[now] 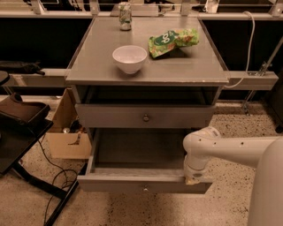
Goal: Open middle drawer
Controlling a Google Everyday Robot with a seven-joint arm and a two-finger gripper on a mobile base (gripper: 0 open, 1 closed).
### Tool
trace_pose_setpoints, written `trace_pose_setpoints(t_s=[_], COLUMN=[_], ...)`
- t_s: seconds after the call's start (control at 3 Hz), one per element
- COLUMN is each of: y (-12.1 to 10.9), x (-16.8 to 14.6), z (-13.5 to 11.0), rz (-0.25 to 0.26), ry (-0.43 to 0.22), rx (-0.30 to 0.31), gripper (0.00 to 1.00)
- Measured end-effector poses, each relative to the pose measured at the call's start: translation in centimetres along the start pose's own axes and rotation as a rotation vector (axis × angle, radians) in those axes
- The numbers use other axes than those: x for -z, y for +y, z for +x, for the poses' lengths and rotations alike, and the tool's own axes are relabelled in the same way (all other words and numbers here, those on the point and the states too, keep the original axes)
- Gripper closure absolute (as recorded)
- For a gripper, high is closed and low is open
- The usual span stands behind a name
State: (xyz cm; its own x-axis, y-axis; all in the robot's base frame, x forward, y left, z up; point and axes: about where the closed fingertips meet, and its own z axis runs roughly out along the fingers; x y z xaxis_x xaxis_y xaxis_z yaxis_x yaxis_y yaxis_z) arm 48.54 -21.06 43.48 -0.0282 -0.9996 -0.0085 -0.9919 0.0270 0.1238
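The middle drawer (115, 186) stands pulled well out at the bottom centre of the frame, its shallow inside laid bare and its small knob (145, 189) facing the floor side; the opening step looks all but done. What is left, as I judge it, is at most a last short draw outward and then letting go; the next move calls for lifting the tool straight off without nudging the front panel back in.

The tool (193, 180) sits low at the lower right, down on the right end of the drawer's front edge, well to the side of the knob; it seems to touch the top lip there, though whether it is apart or together I cannot tell.

Above, a taller-fronted drawer (110, 117) is partly open; the counter (97, 66) carries a white bowl (129, 58), a green snack bag (172, 40) and a can (125, 10) at the upper centre.
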Motion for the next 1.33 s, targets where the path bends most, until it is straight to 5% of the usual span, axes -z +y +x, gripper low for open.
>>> trace_pose_setpoints(t_s=[0.33,1.33], y=[-0.15,-0.10], x=[0.07,0.47], z=[0.02,0.04], rz=[-0.001,0.005], ry=[0.000,0.002], rx=[0.000,0.003], gripper=[1.00,0.20])
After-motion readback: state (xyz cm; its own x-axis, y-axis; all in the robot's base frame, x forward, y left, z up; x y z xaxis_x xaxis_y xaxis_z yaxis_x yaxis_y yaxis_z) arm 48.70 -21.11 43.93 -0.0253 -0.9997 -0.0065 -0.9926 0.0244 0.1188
